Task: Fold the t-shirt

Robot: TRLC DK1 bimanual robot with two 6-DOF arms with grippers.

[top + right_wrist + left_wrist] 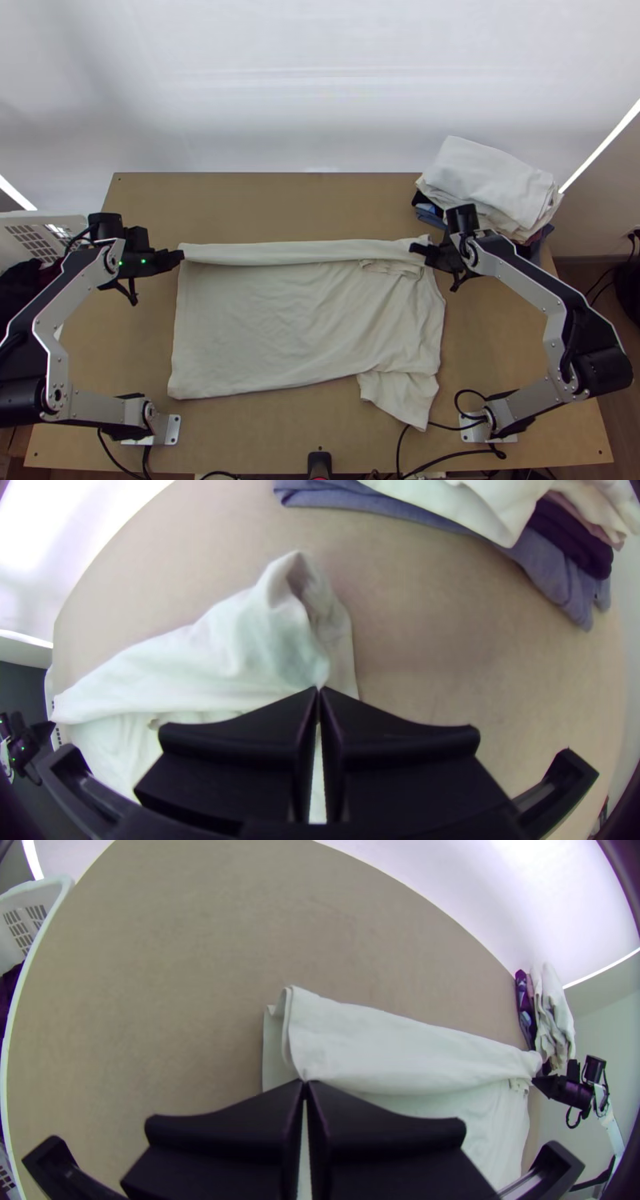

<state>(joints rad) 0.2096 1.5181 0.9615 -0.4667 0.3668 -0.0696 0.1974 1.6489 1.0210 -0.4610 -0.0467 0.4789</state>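
Probably a robotics lab, with metal arm brackets [172,429] and black cables [452,455] on a wooden table [264,428].

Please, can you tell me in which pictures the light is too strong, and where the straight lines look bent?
Right wrist view: the white backdrop is washed out by glare at upper left; top view: the same backdrop has soft grey shading, with a bright strip on each side; left wrist view: the table has edges bent into curves.
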